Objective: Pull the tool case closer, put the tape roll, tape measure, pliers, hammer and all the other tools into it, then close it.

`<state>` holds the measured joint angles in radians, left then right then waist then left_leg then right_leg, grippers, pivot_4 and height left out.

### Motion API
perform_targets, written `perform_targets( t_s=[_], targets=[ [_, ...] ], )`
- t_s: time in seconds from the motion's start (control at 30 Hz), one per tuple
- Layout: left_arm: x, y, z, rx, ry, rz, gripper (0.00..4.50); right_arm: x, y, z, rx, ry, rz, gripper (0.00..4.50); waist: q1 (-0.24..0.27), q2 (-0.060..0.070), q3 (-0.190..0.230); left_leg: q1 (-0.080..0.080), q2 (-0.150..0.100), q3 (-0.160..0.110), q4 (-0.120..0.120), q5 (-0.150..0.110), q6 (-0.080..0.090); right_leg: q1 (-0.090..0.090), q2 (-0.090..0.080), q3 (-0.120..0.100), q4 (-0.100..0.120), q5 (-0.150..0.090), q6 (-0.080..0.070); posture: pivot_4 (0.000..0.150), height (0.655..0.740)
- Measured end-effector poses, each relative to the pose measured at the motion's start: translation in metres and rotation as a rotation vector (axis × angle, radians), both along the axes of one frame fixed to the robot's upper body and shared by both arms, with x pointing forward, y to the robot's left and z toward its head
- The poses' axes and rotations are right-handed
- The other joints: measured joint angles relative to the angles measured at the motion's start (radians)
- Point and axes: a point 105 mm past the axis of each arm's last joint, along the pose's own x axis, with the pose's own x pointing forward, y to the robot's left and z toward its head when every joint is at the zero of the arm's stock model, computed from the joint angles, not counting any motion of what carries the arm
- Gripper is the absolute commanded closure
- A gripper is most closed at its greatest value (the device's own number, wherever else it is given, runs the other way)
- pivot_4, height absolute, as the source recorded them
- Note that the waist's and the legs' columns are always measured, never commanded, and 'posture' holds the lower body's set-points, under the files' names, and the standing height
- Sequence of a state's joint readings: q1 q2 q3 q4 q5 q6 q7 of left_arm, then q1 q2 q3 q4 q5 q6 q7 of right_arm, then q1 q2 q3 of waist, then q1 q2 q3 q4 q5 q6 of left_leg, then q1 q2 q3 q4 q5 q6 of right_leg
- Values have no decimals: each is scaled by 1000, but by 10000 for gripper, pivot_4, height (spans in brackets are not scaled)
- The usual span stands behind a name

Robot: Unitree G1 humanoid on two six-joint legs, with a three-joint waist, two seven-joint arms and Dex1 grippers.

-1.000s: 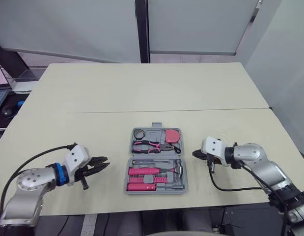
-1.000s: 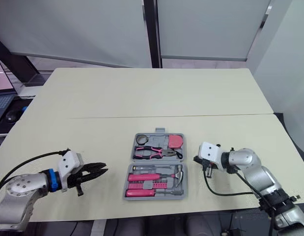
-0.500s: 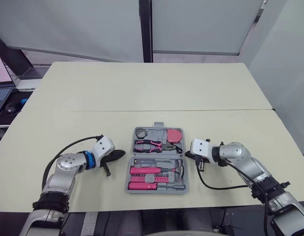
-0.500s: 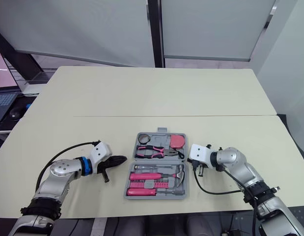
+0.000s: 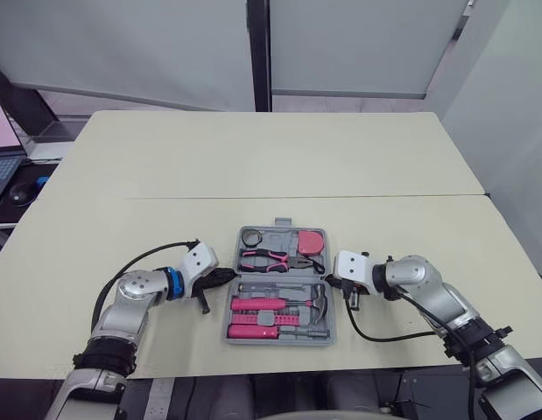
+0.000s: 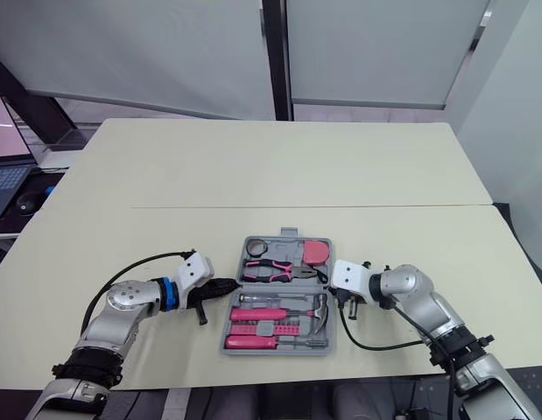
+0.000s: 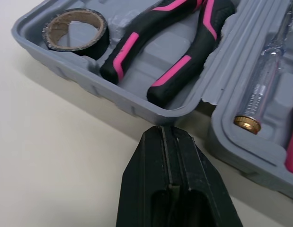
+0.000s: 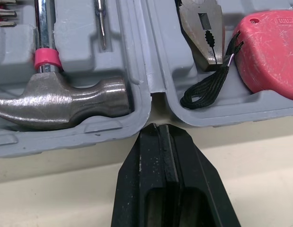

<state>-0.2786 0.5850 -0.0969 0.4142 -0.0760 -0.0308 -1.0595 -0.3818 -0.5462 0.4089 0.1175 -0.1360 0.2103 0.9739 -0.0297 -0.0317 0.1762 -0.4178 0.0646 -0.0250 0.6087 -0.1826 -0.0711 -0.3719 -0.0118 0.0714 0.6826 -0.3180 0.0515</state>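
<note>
The grey tool case (image 5: pixel 280 234) lies open and flat near the table's front edge. Its far half holds the black tape roll (image 5: pixel 249 237), the pink-handled pliers (image 5: pixel 269 259) and the pink tape measure (image 5: pixel 309 241). Its near half holds the hammer (image 5: pixel 316 301), pink-handled tools (image 5: pixel 257 304) and a clear-handled screwdriver (image 7: pixel 260 97). My left gripper (image 5: pixel 228 275) is shut, its tips at the hinge on the case's left side. My right gripper (image 5: pixel 328 278) is shut too, its tips at the hinge on the right side, beside the hammer head (image 8: pixel 66 101).
The cream table (image 5: pixel 271 157) stretches wide behind the case, with a seam line running across its middle. A laptop and a mouse (image 5: pixel 13 194) sit on a lower surface off the table's left edge. Window blinds stand beyond the far edge.
Both grippers have moved inward toward the case; the left one travelled further and shut on the way. Now both sets of tips sit at the hinge line. The case has not moved.
</note>
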Motion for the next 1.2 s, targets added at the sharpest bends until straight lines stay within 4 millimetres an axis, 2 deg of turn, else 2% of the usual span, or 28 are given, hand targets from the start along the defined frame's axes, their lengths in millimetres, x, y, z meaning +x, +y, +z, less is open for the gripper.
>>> perform_targets(
  t_s=[0.37,0.87,1.2],
  targets=[
    [-9,-6,0,-11,56,5,44825,-2,0,0,1,8,-7,45000,0,0,0,0,0,0,0,0,0,0,0,0,0,0,0,1500,7400],
    [-40,-12,-3,19,121,-72,44825,-20,-5,-3,-21,38,11,45000,-1,0,0,0,0,0,0,0,0,0,0,0,-1,0,0,1500,7400],
    [-46,-12,-4,23,128,-74,44825,-23,-5,-3,-24,51,5,45000,-1,0,0,0,0,0,0,0,0,0,0,0,-1,0,0,1500,7400]
  ],
)
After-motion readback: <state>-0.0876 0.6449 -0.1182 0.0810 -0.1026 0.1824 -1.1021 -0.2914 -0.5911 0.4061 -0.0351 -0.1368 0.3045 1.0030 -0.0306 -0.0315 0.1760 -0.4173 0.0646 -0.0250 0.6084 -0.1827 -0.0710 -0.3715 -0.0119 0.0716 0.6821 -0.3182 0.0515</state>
